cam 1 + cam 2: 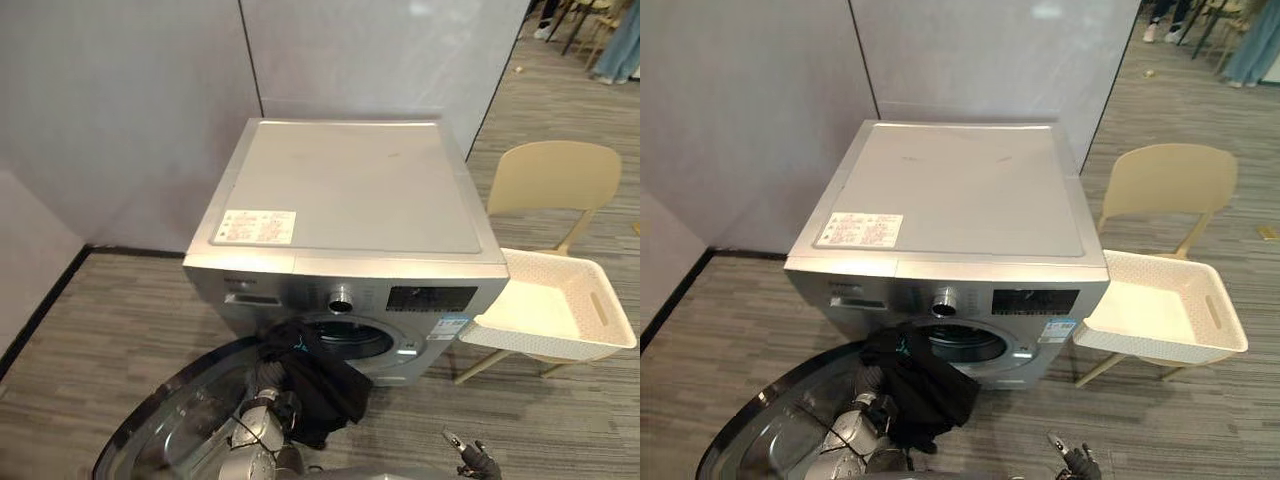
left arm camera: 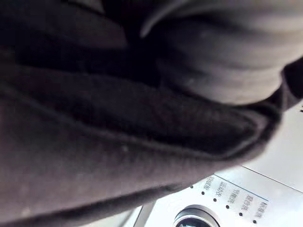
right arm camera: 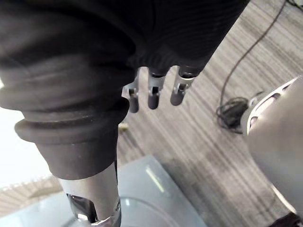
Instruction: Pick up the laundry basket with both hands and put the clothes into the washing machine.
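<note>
Dark garment (image 1: 322, 378) at the washing machine (image 1: 350, 190) mouth, not yet in, draping left hand (image 1: 262, 402) (I cannot tell its grip); basket (image 1: 545, 345) right, empty; right hand (image 3: 154, 94) slack, holding nothing

Before me I count one silver front-loading washing machine (image 1: 350, 190) with one round glass door (image 1: 170, 430), one black cloth garment (image 1: 320, 385), one white perforated plastic laundry basket (image 1: 520, 340), and one cream plastic chair (image 1: 553, 175).
</note>
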Controlling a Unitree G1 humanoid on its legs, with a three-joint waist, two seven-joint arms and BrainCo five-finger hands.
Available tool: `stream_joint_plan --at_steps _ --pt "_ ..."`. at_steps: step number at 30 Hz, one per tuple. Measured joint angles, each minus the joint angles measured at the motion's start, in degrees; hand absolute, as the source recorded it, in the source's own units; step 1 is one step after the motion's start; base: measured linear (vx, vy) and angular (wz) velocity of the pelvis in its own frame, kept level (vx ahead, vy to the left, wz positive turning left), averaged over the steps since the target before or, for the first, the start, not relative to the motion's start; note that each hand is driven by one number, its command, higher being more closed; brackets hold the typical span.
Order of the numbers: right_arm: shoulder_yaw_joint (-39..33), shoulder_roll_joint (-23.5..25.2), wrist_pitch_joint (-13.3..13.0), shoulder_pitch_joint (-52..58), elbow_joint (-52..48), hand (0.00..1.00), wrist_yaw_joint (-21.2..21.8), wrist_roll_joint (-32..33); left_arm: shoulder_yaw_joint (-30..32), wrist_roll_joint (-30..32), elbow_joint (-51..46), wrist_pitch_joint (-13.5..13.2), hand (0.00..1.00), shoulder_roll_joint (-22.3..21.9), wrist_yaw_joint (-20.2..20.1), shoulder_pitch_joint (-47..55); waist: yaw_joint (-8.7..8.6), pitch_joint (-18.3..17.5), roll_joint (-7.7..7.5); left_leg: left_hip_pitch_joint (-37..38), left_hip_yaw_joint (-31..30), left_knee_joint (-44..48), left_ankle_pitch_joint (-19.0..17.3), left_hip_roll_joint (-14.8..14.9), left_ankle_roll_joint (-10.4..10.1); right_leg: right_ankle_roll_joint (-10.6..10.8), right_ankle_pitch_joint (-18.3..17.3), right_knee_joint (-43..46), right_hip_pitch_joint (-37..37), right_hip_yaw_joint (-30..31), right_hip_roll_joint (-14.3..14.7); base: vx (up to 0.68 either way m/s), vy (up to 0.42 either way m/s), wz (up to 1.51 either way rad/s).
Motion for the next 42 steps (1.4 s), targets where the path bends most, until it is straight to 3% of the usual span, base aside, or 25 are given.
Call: stream_joint_plan --at_steps 1,2,4,5,6,7,10,14,19,23,26,29,31,34,37,42 --pt "0.2 -0.4 0.0 0.1 -0.2 0.00 0.1 0.0 -1.0 0.0 -0.1 0.0 1.00 0.0 -0.4 0.0 -0.12 0.2 0.70 -0.3 0.4 10.0 -3.7 -0.4 -0.4 0.9 -1.5 3.0 -1.3 0.6 -1.1 -0.17 0.104 -0.22" --pt "0.2 -0.5 0.0 0.2 -0.4 0.00 0.1 0.0 -1.4 0.0 -0.4 0.0 1.00 0.0 -0.5 -0.1 -0.29 0.4 1.30 0.3 0.6 11.3 -5.2 -0.5 -1.1 1.5 -2.6 4.7 -2.1 0.7 -1.3 -0.11 0.162 -0.15" --pt "0.5 -0.5 0.0 -0.1 -2.2 0.00 0.1 0.1 -4.6 0.0 -3.7 0.0 1.00 0.3 -1.3 -1.8 -0.86 1.2 2.60 1.8 0.4 2.3 -13.5 -1.7 -2.1 3.1 -6.3 14.8 -9.6 1.3 -2.5 -0.09 0.177 0.11" --pt "0.7 -0.3 -0.1 -1.4 -2.5 0.00 0.1 0.1 -5.5 0.0 -4.8 -0.2 1.00 1.1 -1.5 -3.2 -1.61 2.6 2.21 0.9 0.4 2.9 -14.5 -2.8 -1.1 3.2 -7.3 18.6 -12.1 1.8 -3.7 -0.13 0.122 0.38" --pt "1.8 -0.2 0.1 -4.0 -3.5 0.00 0.0 0.1 -6.7 0.1 -6.8 -0.3 1.00 2.1 -1.5 -6.5 -2.04 7.4 0.64 -1.9 0.5 7.1 -14.9 -3.5 -0.5 3.4 -9.3 26.1 -15.8 2.3 -5.9 -0.20 0.089 0.41" --pt "2.7 -0.3 0.1 -5.7 -6.1 0.00 -0.1 0.1 -8.1 0.3 -8.6 -0.4 1.00 2.4 -1.4 -9.0 -1.92 9.8 0.45 -7.4 -0.3 13.7 -16.7 -3.3 0.4 3.2 -11.6 32.7 -20.9 2.5 -7.0 -0.29 0.103 0.32" --pt "4.9 0.0 -0.2 -10.9 -12.2 0.00 -1.3 0.9 -12.1 0.5 -11.3 -0.4 1.00 2.4 -1.4 -13.7 -1.61 14.4 -0.79 -16.4 -0.5 22.7 -18.8 -2.8 1.1 3.3 -15.1 44.0 -31.0 4.5 -8.9 -0.22 0.040 0.04" --pt "9.9 3.0 -1.2 -14.1 -20.8 0.00 -1.8 1.3 -20.1 0.5 -12.1 -0.4 1.00 0.8 -1.4 -17.5 -1.38 15.9 -1.19 -22.4 0.4 26.2 -19.5 -0.7 0.8 1.8 -16.3 49.6 -39.2 6.3 -8.6 -0.13 -0.067 -0.20" --pt "11.6 4.9 -2.6 -15.0 -27.4 0.00 -3.6 2.9 -24.5 0.6 -9.5 -0.6 1.00 -2.7 -0.4 -27.4 -1.93 18.1 -2.18 -28.6 0.8 28.9 -19.0 2.2 0.3 0.9 -16.6 53.0 -46.6 6.7 -6.8 -0.05 -0.094 -0.23" --pt "11.8 4.9 -3.9 -17.4 -29.8 0.00 -5.5 3.7 -19.4 1.7 1.2 -0.8 1.00 -6.9 4.1 -41.0 -2.89 21.0 -4.26 -35.8 0.2 33.6 -19.5 5.3 -0.3 0.3 -16.7 57.1 -54.4 8.0 -4.5 -0.04 -0.074 -0.33" --pt "12.6 4.9 -4.9 -18.9 -32.6 0.00 -6.4 5.1 -9.8 1.7 6.2 -0.8 1.00 -7.0 8.3 -49.2 -3.64 23.2 -5.12 -41.2 0.2 38.1 -21.1 8.2 -0.5 0.2 -16.7 60.2 -60.5 8.9 -2.5 -0.05 -0.035 -0.43" --pt "13.0 5.0 -5.6 -19.6 -34.9 0.00 -6.6 5.2 2.3 -1.1 9.4 -1.7 1.00 -2.5 14.5 -58.0 -4.40 23.8 -5.90 -47.6 0.4 41.7 -22.0 10.1 -0.2 -0.1 -16.5 62.7 -67.7 9.8 -1.1 -0.09 -0.040 -0.40" --pt "13.4 5.1 -7.1 -20.0 -36.0 0.00 -6.5 5.3 11.7 -4.5 12.6 -2.6 1.00 4.8 18.1 -64.6 -5.83 24.3 -6.69 -51.6 -0.1 43.6 -22.2 11.0 -0.1 -0.7 -16.1 63.9 -71.4 9.8 -0.3 -0.05 -0.028 -0.24" --pt "10.9 4.9 -8.1 -20.0 -35.6 0.00 -6.4 6.0 18.9 -8.8 14.7 -2.9 1.00 11.9 20.4 -69.5 -6.11 24.7 -7.17 -54.2 -0.7 45.2 -22.2 11.1 0.0 -0.7 -16.1 65.4 -73.6 9.4 -0.5 0.00 -0.034 -0.02" --pt "9.4 4.6 -8.7 -19.7 -34.4 0.00 -6.4 7.6 21.8 -11.7 17.0 -3.8 1.00 15.8 21.0 -72.4 -5.77 24.7 -7.16 -55.3 -1.0 45.7 -22.2 11.1 0.0 -0.7 -16.1 65.5 -74.1 9.0 -0.7 -0.01 -0.025 0.04" --pt "8.6 4.0 -9.2 -19.1 -33.5 0.00 -6.2 10.2 21.6 -17.4 18.3 -4.0 1.00 17.7 22.9 -80.6 -5.78 24.7 -7.16 -58.0 -1.9 46.3 -22.3 10.9 0.2 -0.8 -16.1 65.6 -75.6 8.1 -1.5 -0.05 -0.034 0.06"
